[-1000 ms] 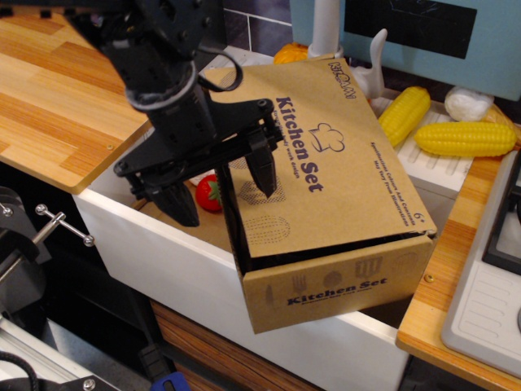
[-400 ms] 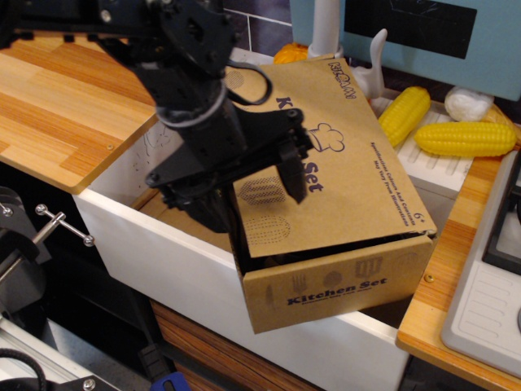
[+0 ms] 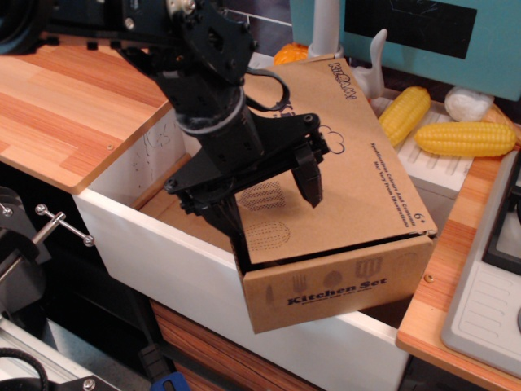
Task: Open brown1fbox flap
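Wooden tabletop [image 3: 65,106] upper left; white tub [image 3: 163,269] centre-left, contents hidden. Brown1fbox [image 3: 342,285] at frame centre, resting tilted on tub's rim, its flap [image 3: 366,171] nearly shut. Black end effector [image 3: 269,204] spread open above flap's left edge, one finger over the flap, the other beside it.

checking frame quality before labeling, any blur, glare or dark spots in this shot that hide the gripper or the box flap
In observation.image the flap is evenly lit and its lettering sharp; the gripper is black and low in contrast, one finger dark against the shadowed gap beside the brown1fbox; no strong glare; the two corn cobs look slightly overexposed.
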`<action>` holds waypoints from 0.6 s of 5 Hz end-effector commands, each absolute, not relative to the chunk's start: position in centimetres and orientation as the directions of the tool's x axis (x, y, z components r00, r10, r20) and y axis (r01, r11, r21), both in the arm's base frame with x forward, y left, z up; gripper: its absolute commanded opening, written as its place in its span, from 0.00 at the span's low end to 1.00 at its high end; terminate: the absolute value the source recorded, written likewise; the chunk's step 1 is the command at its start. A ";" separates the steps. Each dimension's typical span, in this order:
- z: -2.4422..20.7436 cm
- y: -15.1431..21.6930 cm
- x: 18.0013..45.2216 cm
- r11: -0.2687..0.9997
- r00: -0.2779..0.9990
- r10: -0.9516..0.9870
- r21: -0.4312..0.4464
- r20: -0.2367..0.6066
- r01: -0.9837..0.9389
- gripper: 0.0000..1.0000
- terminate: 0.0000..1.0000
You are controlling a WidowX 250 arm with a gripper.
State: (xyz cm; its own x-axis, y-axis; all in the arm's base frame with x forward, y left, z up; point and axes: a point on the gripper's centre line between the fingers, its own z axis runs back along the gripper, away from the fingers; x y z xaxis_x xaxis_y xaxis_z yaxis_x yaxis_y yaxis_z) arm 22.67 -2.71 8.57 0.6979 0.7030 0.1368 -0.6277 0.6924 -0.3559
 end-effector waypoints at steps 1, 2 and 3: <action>12.0 -3.4 25.1 0.728 0.704 0.672 -0.380 0.229 -0.571 1.00 0.00; 14.1 -3.5 25.5 0.752 0.708 0.652 -0.353 0.271 -0.557 1.00 0.00; 15.6 -4.1 26.1 0.769 0.715 0.633 -0.343 0.296 -0.540 1.00 0.00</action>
State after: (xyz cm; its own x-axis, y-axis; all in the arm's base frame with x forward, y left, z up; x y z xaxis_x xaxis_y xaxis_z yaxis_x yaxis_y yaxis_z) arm 24.22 -4.07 13.25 0.7433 0.6299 0.2254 -0.5742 0.7736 -0.2681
